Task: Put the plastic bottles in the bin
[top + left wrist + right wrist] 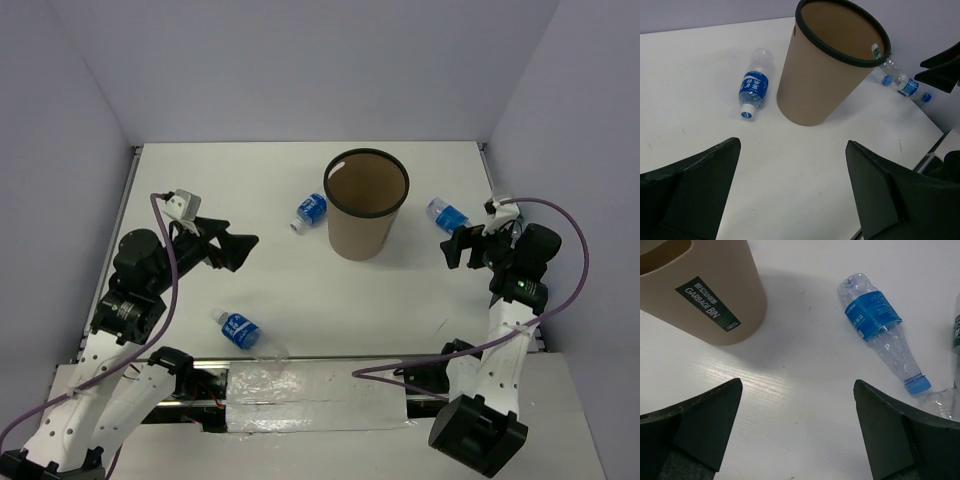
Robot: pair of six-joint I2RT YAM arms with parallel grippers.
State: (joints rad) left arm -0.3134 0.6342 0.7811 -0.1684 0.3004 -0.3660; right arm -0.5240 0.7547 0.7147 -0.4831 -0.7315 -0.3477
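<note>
Brown bin (365, 235), one; plastic bottles (311, 211) (239, 329) (447, 215) (957, 335), five visible.

A white table (290, 300) fills the middle of the top view, boxed in by pale lavender walls: a back wall (300, 70) across the top, a left wall (50, 180) and a right wall (585, 150) at the sides. At bottom centre lies a crinkled clear sheet (310, 395), perhaps plastic film. The light is even and the shadows are soft.
</note>
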